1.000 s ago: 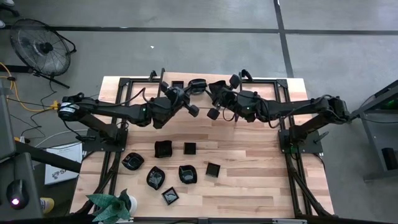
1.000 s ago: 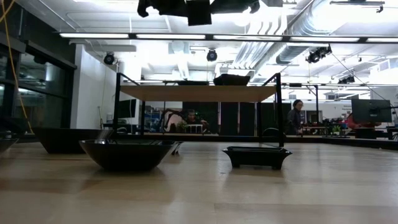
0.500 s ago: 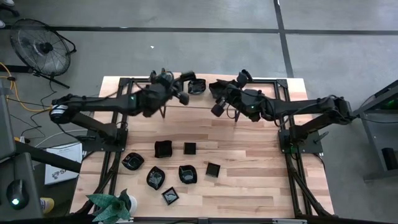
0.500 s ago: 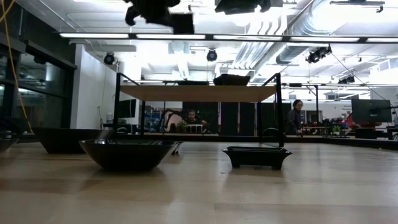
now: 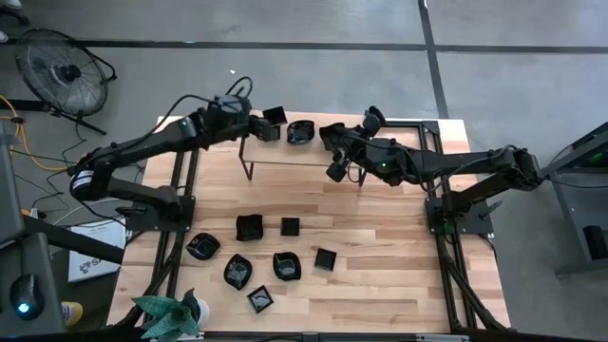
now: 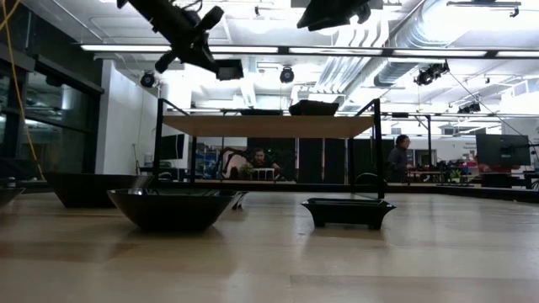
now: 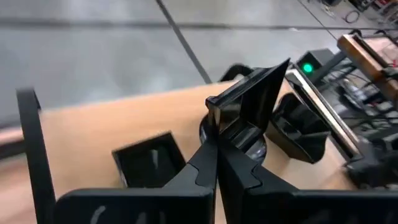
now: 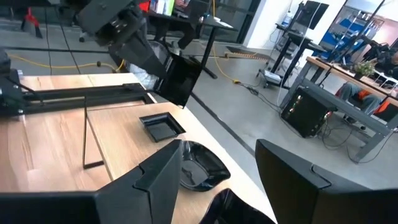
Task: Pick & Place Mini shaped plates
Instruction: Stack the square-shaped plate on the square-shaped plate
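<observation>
My left gripper is at the far side of the table, above the raised wooden shelf, shut on a square black mini plate. This plate also shows in the high view. Under it, a square plate and a roundish plate rest on the shelf top. My right gripper hangs open and empty just right of them. Several more black plates lie on the table's near half. Two of these plates show close in the low view. My left gripper pinches the square plate's rim between its two fingers. The fingers come slanting from the table's left. The plate stands tilted on edge beyond the fingertips, lifted clear of the shelf top.
The shelf's black frame spans the table's far half. A green plant stands at the near left corner. A fan stands on the floor beyond the far left. People sit in the room behind.
My left gripper has moved from the middle, close to my right gripper, toward the table's far left edge, staying shut on the square plate, which stays lifted clear. My right gripper has stayed about where it was.
</observation>
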{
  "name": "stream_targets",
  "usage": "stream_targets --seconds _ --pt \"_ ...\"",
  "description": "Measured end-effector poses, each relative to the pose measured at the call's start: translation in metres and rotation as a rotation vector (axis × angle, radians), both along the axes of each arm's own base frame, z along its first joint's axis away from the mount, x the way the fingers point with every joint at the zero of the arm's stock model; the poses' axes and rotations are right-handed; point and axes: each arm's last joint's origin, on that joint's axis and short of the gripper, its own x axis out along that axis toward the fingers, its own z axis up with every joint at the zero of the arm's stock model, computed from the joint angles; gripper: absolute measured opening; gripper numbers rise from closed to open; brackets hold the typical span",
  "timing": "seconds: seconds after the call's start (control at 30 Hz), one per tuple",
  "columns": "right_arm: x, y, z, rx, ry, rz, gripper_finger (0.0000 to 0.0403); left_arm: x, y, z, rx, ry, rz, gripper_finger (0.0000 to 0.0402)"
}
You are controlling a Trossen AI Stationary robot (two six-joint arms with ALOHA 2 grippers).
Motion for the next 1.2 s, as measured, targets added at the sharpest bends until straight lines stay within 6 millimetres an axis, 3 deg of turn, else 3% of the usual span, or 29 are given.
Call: stream_targets --seconds 0.3,0.57,0.8,1.1,1.2 --pt "0.0 0.0 0.0 0.0 0.005 0.001 0.02 -0.028 0.037 -0.006 -0.269 -0.122 -0.024 0.0" --pt "0.0 0.0 -0.001 0.0 0.007 0.002 0.02 -0.044 0.06 -0.023 -0.483 -0.137 -0.016 0.0" --pt "0.0 0.0 -0.001 0.001 0.01 0.005 0.0199 -0.041 0.07 -0.03 -0.555 -0.119 -0.027 0.0" --pt "0.0 0.0 -0.002 0.004 0.027 0.013 0.02 -0.029 0.085 -0.001 -0.582 0.04 -0.039 0.0" --pt "-0.001 0.0 -0.003 0.005 0.032 0.013 0.0201 -0.023 0.09 0.001 -0.622 0.053 -0.077 0.0"
